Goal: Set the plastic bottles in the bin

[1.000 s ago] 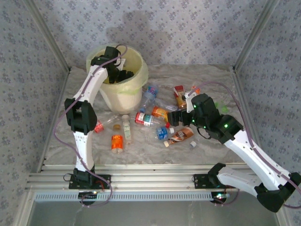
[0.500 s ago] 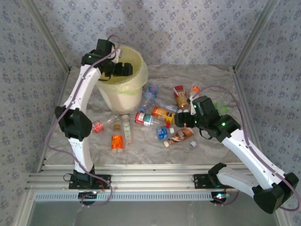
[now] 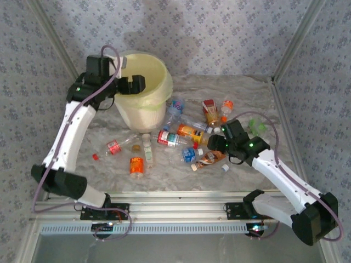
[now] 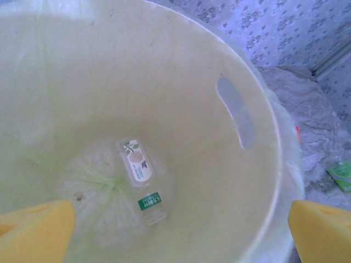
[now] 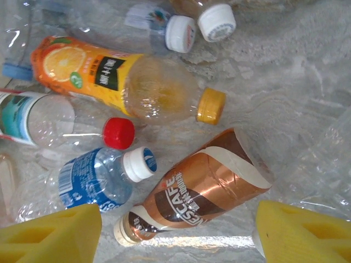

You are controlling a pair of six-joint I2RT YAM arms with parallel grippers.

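The cream bin [image 3: 143, 104] with its yellow liner stands at the back left. My left gripper [image 3: 132, 85] hovers open and empty over its near-left rim. Looking down inside the bin [image 4: 208, 164], one clear bottle [image 4: 141, 178] lies on the bottom between the yellow fingertips of my left gripper [image 4: 181, 233]. Several plastic bottles lie scattered mid-table. My right gripper [image 3: 215, 145] is low over a brown coffee bottle [image 3: 211, 158]. In the right wrist view the right gripper [image 5: 178, 235] is open, straddling that brown bottle [image 5: 197, 192] without touching it. An orange-label bottle [image 5: 120, 76] and a blue-label bottle [image 5: 93, 183] lie beside it.
A grey marble pattern [image 3: 247, 93] covers the table. More bottles lie near the bin's foot [image 3: 175, 106], at left [image 3: 112, 147] and at front [image 3: 136, 164]. A green wrapper [image 3: 256, 127] and a loose white cap [image 3: 225, 168] sit near my right arm. Metal frame posts flank the table.
My left arm has risen over the bin, its gripper opening wider. My right gripper has come down over the brown bottle and its fingers have narrowed somewhat.
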